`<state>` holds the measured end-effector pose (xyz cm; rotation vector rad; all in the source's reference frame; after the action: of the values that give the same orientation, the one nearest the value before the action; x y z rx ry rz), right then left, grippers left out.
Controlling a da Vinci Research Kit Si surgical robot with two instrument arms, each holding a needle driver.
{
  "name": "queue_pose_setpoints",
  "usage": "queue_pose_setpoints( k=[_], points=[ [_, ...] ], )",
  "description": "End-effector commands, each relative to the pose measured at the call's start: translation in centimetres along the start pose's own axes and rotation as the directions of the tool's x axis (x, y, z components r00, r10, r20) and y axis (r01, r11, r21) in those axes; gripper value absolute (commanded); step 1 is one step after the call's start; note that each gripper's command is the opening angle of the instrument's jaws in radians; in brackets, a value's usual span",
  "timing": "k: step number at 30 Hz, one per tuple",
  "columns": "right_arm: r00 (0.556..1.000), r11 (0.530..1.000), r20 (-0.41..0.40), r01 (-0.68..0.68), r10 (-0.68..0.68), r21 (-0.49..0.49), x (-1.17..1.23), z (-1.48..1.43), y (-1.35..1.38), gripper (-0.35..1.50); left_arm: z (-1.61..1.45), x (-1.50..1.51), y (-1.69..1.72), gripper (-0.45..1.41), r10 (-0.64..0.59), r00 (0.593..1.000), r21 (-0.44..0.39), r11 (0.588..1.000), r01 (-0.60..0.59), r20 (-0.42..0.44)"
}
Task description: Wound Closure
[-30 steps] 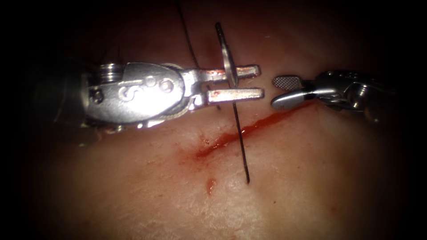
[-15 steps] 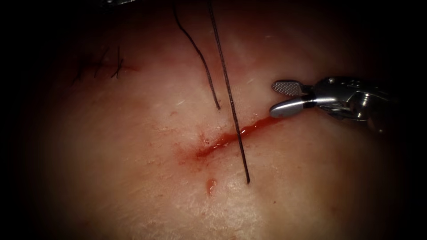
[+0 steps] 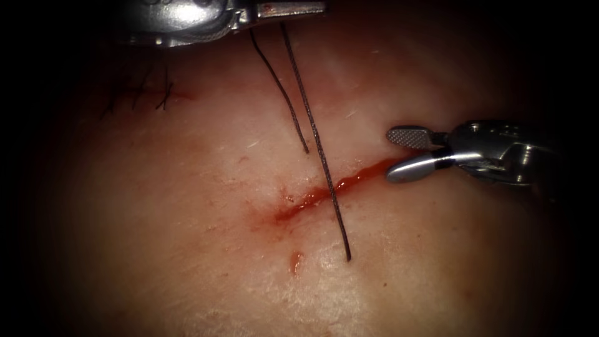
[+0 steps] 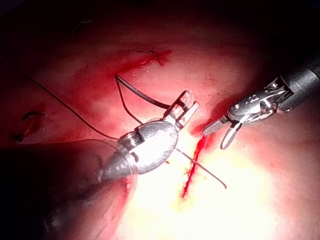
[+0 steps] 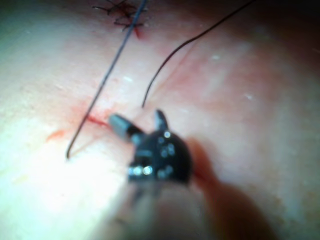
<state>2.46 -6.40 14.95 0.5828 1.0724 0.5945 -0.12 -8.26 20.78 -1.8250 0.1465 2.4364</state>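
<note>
Evidently a taut thread spans the cut
Left tool pinches its upper end, needle untellable; right tool spread, empty, by the cut's right end; harder pulling might tear the tissue at the thread's entry

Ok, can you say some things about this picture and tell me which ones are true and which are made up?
1. The right tool has open jaws and holds nothing. True.
2. The thread crosses the cut and goes into the tissue below it. True.
3. The needle is stuck in the tissue. False: the left tool has shut jaws and holds what looks like the needle near one end, not in the tissue.
4. The right tool grips the thread. False: it sits apart from the thread, by the cut's right end.
5. Older stitches sit up and left of the cut. True.
</note>
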Motion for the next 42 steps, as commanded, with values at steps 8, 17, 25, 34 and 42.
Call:
queue_pose_setpoints(
  k=[8, 17, 25, 34, 42],
  points=[
    [0.995, 0.997, 0.066, 0.075, -0.077, 0.031, -0.38, 0.29, -0.69, 1.13, -0.34, -0.53, 0.83, -0.45, -0.020, 1.000, -0.029, 0.999, 0.019, -0.017],
    [0.979, 0.979, 0.079, 0.195, -0.190, -0.058, -0.60, 0.39, -0.85, 1.09, -0.62, -0.55, 0.98, -0.45, -0.024, 1.000, -0.007, 1.000, 0.023, -0.007],
    [0.965, 0.965, 0.085, 0.254, -0.248, -0.070, -0.57, 0.48, -0.85, 1.06, -0.60, -0.66, 1.06, -0.45, -0.048, 0.999, 0.003, 0.999, 0.048, -0.012],
    [0.946, 0.947, 0.103, 0.315, -0.308, -0.058, -0.63, 0.60, -0.89, 0.88, -0.50, -0.76, 1.09, -0.45, -0.069, 0.998, 0.014, 0.997, 0.069, -0.013],
    [0.936, 0.940, 0.109, 0.340, -0.336, -0.023, -0.62, 0.67, -0.95, 0.47, -0.43, -0.75, 1.11, -0.45, -0.068, 0.998, 0.023, 0.997, 0.068, -0.007]
  ],
)
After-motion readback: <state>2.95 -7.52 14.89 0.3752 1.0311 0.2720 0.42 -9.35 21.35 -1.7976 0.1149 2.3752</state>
